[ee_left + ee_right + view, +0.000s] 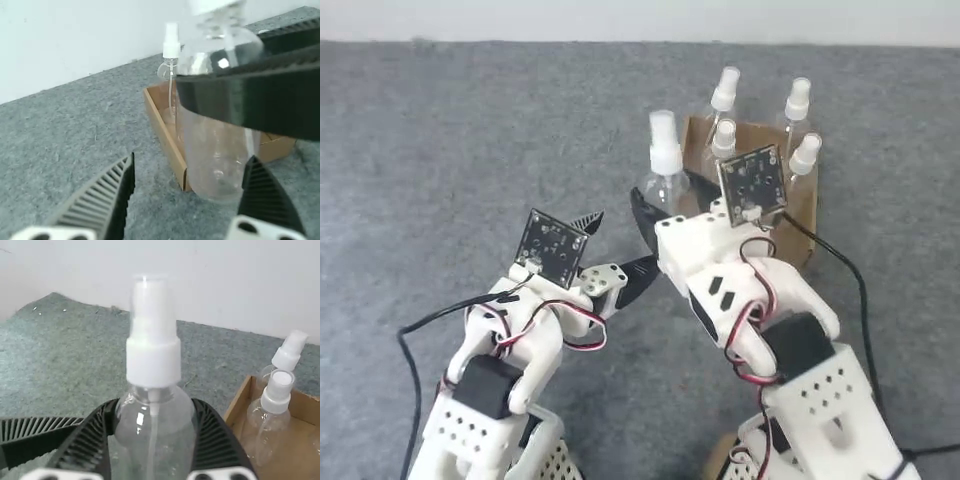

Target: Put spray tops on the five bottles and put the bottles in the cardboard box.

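Right gripper [152, 427] is pinched on the body of a clear bottle [667, 188] with its white spray top [152, 355] on. The bottle is upright just outside the cardboard box [802, 215], on the side toward the left arm (can't tell if its base touches the grey mat [470, 130]). Left gripper [190, 172] is spread wide with nothing in it, pointed at that bottle from close by but not touching; four more capped bottles [724, 140] stand inside the box.

White plastic left arm [515, 340] and right arm [720, 255], black servos [800, 345], black ribbed left gripper [191, 165] and right gripper [155, 410], red-and-white wires [748, 325], black cables [440, 316], square camera boards [553, 245].
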### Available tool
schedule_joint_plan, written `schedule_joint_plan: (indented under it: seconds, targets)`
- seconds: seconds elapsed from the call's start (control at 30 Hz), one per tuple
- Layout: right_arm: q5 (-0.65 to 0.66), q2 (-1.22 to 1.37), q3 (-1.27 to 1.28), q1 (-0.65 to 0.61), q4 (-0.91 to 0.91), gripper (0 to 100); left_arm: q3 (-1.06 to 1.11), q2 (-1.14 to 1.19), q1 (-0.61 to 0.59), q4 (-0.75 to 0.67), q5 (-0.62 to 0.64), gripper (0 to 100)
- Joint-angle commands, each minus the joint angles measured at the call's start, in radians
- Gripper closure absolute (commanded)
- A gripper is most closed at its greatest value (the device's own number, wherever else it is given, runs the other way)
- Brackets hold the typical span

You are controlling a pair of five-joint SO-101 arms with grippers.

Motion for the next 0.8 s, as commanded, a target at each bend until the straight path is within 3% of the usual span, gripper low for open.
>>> schedule_joint_plan:
  seconds: [0.0, 0.2, 0.47, 0.77]
  targets:
    - [0.071, -0.076, -0.072, -0.012, 0.041, 99.2, -0.007, 0.011, -0.009, -0.026, -0.005, 68]
    - [0.143, -0.077, -0.072, 0.041, 0.035, 99.2, -0.004, 0.008, -0.009, -0.025, -0.008, 68]
    - [0.19, -0.076, -0.015, 0.392, -0.136, 99.2, -0.002, 0.006, -0.011, -0.025, -0.008, 68]
    - [0.19, -0.076, 0.282, 0.414, -0.444, 99.2, -0.002, 0.005, -0.018, -0.026, -0.009, 77]
